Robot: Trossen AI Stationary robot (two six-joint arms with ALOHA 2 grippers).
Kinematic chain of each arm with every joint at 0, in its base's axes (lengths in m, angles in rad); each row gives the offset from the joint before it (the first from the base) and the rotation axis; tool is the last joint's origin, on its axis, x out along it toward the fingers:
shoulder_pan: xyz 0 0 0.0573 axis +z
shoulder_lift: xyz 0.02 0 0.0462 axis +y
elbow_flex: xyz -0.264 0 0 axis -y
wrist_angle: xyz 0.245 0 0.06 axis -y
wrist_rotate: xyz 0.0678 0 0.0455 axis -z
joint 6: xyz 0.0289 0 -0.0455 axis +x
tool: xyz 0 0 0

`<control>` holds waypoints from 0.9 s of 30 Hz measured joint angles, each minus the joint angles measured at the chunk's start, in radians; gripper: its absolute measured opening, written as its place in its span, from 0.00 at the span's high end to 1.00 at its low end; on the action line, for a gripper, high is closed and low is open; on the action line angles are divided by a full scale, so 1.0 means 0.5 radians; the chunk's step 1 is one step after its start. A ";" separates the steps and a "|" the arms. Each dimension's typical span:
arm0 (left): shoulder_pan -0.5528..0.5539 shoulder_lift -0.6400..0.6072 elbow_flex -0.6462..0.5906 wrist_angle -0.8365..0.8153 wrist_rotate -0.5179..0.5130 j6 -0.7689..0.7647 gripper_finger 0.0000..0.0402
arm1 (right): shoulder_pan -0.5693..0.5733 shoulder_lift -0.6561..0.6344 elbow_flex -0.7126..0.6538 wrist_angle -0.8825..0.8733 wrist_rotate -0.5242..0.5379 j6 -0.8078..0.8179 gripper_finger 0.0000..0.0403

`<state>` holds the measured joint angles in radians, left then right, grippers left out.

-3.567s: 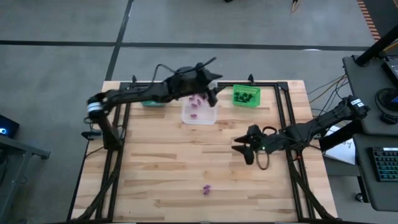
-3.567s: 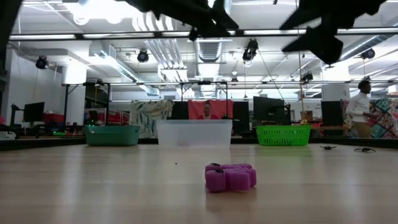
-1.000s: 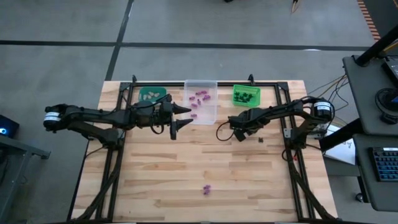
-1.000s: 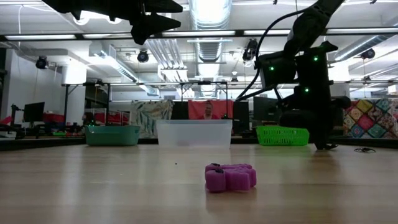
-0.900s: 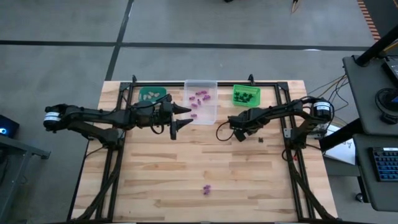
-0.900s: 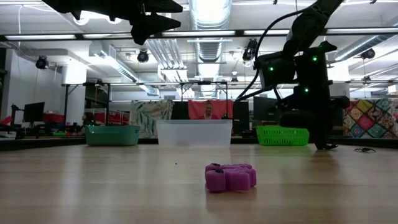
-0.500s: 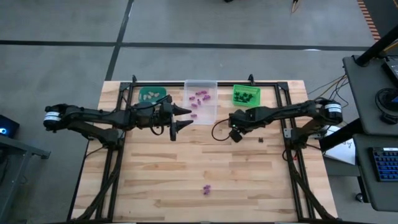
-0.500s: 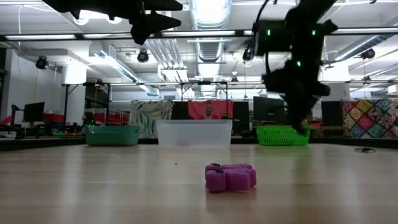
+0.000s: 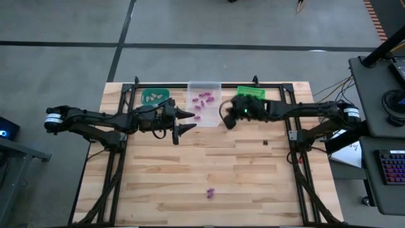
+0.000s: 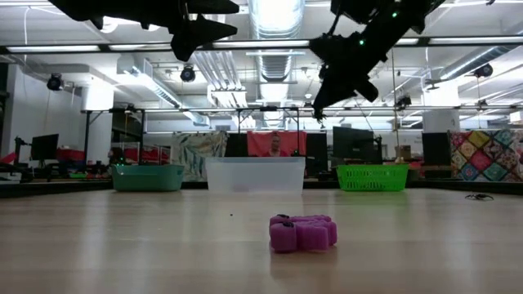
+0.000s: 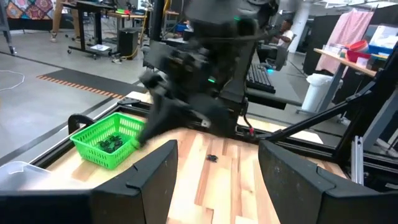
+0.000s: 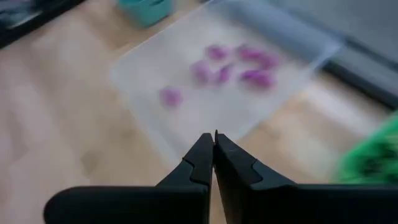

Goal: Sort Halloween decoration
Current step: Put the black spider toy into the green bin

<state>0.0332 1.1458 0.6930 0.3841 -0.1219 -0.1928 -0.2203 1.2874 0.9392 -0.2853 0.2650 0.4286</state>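
Your last stray purple plastic trinket (image 9: 209, 193) lies alone near the wooden table's (image 9: 158, 183) front edge, well apart from both arms. Your left claw (image 9: 179, 122), spread and empty, is hardly nearer than the clenched right claw (image 9: 225, 118).

Matt wooden table (image 9: 190, 171), translucent plastic bin (image 9: 205, 104)

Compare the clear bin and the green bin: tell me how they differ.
The clear bin is see-through and smooth-walled; the green bin is opaque with mesh-like sides. The clear bin holds purple trinkets, the green bin black trinkets. The clear bin is larger and sits in the middle of the row; the green bin sits toward the right arm's side. Both are open-topped and stand at the table's far edge.
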 joint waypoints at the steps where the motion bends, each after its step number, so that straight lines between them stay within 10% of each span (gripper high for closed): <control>1: -0.002 0.000 0.000 -0.002 0.000 -0.001 0.48 | -0.052 0.007 0.017 -0.030 0.042 -0.016 0.98; 14: -0.022 0.000 0.000 -0.003 0.000 -0.017 0.48 | -0.819 0.379 0.094 -0.509 0.205 -0.040 0.98; 27: -0.026 0.000 0.000 -0.005 0.000 -0.023 0.48 | -0.892 0.619 0.098 -0.521 0.204 -0.057 0.98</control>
<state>0.0202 1.1458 0.6930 0.3817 -0.1217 -0.2043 -0.6662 1.5969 0.9882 -0.5456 0.3669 0.4000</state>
